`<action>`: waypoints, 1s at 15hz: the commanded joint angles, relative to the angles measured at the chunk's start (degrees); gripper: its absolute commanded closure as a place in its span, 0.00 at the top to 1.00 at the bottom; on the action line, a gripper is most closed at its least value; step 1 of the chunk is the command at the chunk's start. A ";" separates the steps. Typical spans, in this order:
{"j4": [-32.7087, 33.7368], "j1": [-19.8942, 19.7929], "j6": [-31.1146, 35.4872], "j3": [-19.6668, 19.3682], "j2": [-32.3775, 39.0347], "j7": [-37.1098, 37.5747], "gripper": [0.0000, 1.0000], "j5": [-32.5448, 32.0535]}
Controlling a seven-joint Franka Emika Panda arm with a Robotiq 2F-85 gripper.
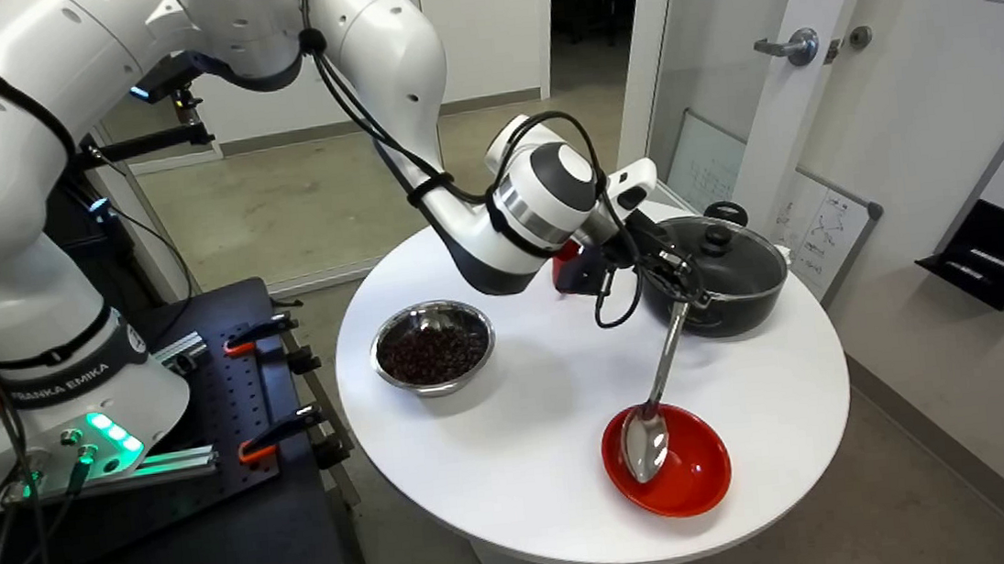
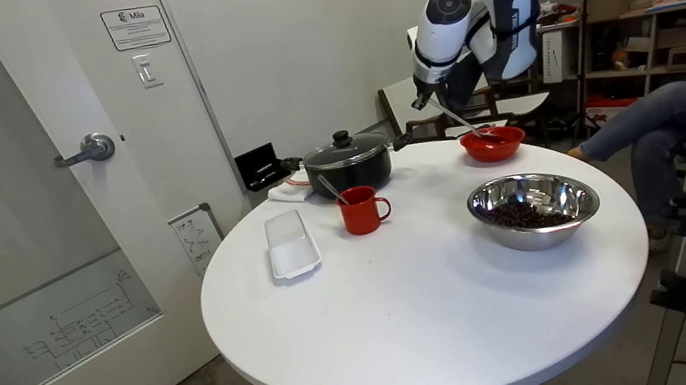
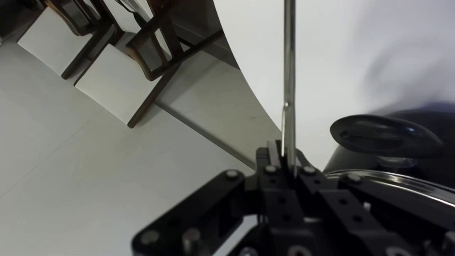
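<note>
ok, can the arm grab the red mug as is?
Probably not: the gripper is shut on the metal spoon, leaving it no free grip, though the red mug itself looks unobstructed in an exterior view.

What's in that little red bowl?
The end of a metal spoon, held by the gripper, is in or just over the red bowl; I can't tell if it touches. Around it you see the bowl's red inside. The patch under the spoon is covered.

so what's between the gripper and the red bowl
The metal spoon: held in the gripper, it slants down to the red bowl in both exterior views.
</note>
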 commanded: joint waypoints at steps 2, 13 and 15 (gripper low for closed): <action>1.23 0.00 0.32 -0.81 -2.31 1.80 0.01 -0.35; 0.76 -0.01 0.31 -0.28 -3.68 2.26 0.01 -0.95; 0.76 -0.01 0.31 -0.22 -3.90 2.52 0.01 -1.03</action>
